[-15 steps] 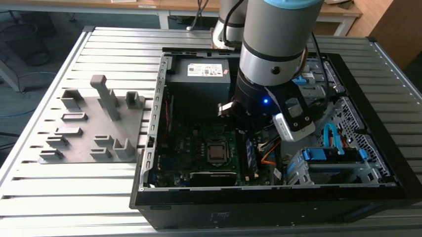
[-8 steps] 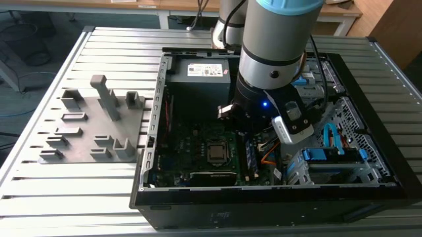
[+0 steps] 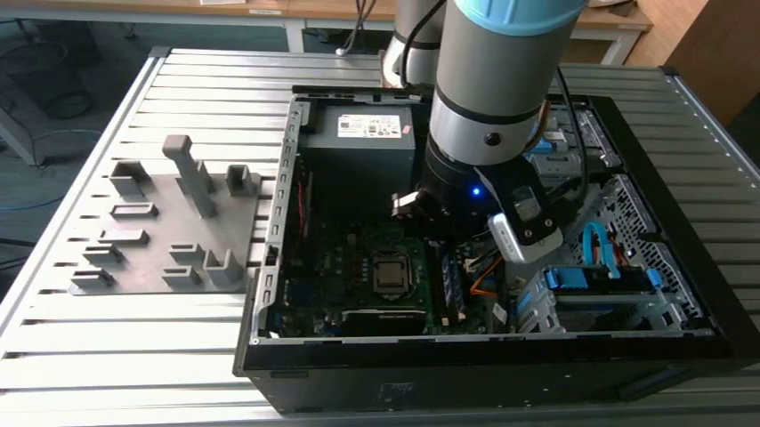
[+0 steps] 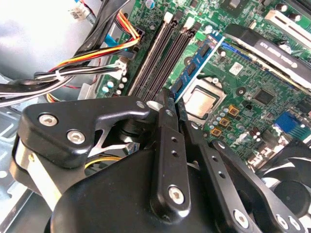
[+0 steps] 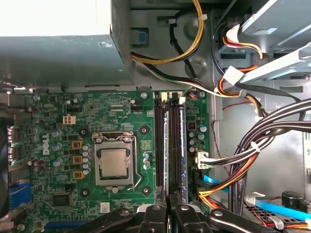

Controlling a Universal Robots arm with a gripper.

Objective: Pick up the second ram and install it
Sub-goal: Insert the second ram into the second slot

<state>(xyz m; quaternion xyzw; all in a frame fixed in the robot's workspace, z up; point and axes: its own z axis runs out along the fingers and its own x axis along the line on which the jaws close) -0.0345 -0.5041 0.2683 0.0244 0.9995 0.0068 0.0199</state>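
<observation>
**Second ram at the slots: a crooked press is the risk**

Second ram (image 4: pixel 201 53) stands on edge along the bank of memory slots (image 4: pixel 155 53), inside the open computer case (image 3: pixel 475 356), beside the processor socket (image 5: pixel 114 162). In the first wrist view it runs as a thin bluish strip (image 5: pixel 182 145) toward the fingertips. I cannot tell whether it is already down in its slot or just above it.

The gripper (image 4: pixel 170 94) has its two fingers drawn close together, and the stick's near end reads as pinched between their tips.

What could go wrong, as I judge it:
- The hold looks to be at one end, so a push could tip the stick and seat only one corner.
- If the edge is not square over the slot, pressing could bend the board or strain a latch.
- The cable bundle (image 4: pixel 87 63) lies just beside the slots and could catch the arm.

Counted: one stick, one gripper with two fingers, at least two bare black slots beside the stick, two white latches (image 4: pixel 168 17) at their far ends, one processor socket, and one grey holder tray (image 3: pixel 155 231) on the table outside the case.
</observation>
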